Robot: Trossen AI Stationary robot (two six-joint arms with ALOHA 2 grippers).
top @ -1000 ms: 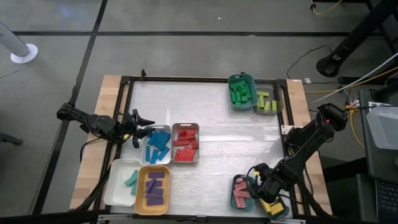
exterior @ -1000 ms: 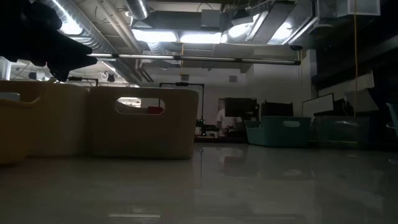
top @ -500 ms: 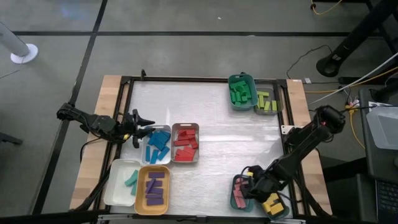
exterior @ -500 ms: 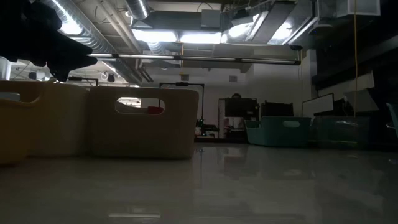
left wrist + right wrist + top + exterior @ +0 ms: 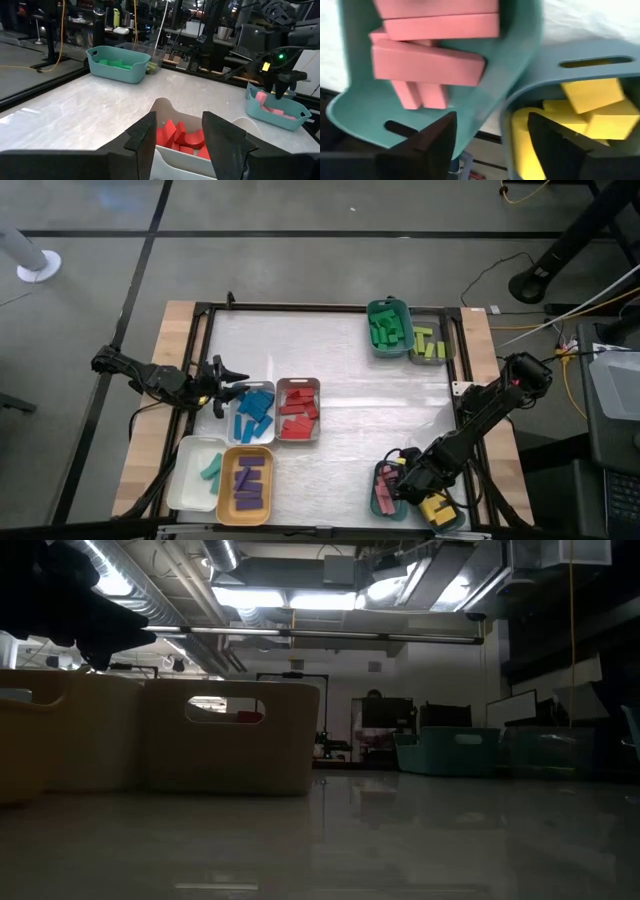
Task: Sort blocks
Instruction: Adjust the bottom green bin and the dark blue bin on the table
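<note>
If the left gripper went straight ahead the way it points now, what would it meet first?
Probably the white tray of red blocks: the left gripper, open and empty, points right over its near rim. How high it hangs is unclear, so it might pass just above.

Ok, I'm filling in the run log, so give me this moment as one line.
right gripper: open, empty, over pink blocks tray | left gripper: open, empty, beside blue blocks | table bare of loose blocks
</note>
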